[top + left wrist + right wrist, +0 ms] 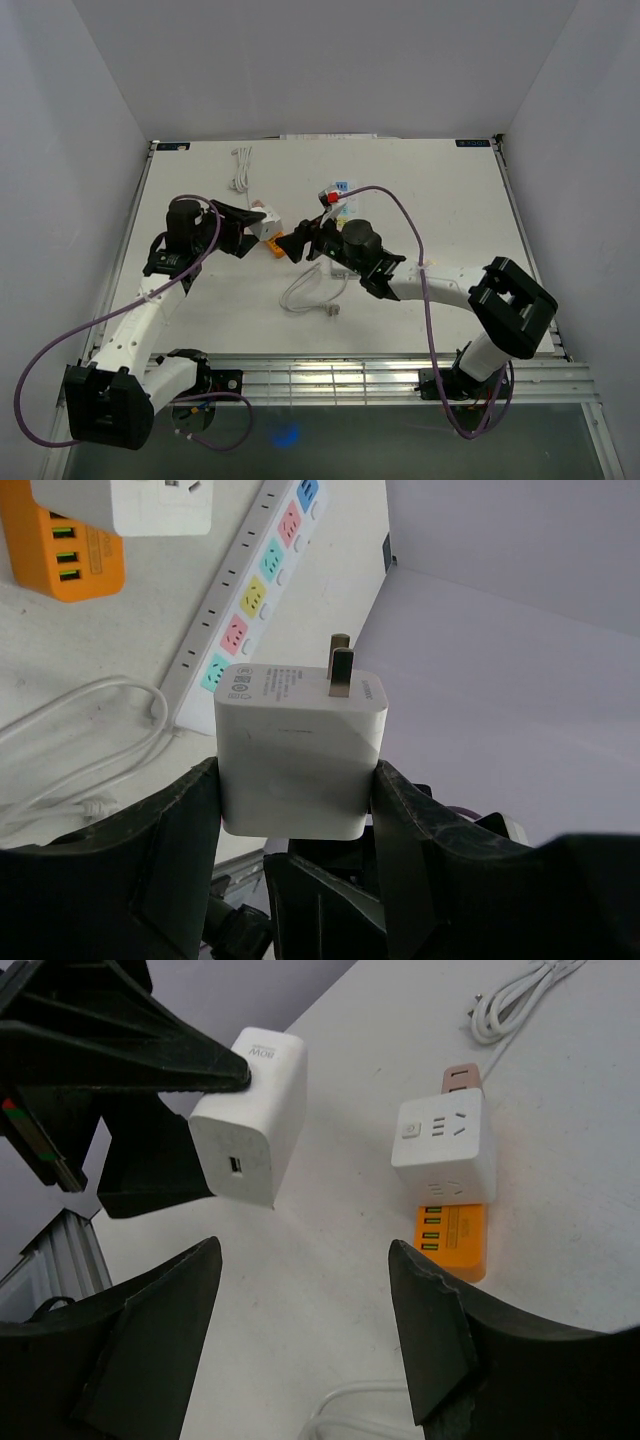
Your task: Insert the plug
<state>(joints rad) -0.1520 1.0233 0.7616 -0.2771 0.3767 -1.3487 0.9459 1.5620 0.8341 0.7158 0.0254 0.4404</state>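
My left gripper [298, 810] is shut on a white charger plug [300, 750], its two metal prongs pointing away from the wrist. It holds the plug in the air above the table. A white power strip [255, 590] with coloured sockets lies beyond the prongs, apart from them. The plug also shows in the right wrist view [250, 1120], pinched between the black left fingers [120, 1030]. My right gripper [305, 1260] is open and empty, high over the table, facing the plug. In the top view the left gripper [250, 230] and the right gripper [298, 243] are close together at mid-table.
A white cube socket [445, 1145] sits on an orange USB hub [450, 1240] beside the held plug. A loose white cable [310, 295] lies under the right arm. Another coiled white cable [240, 170] lies at the back.
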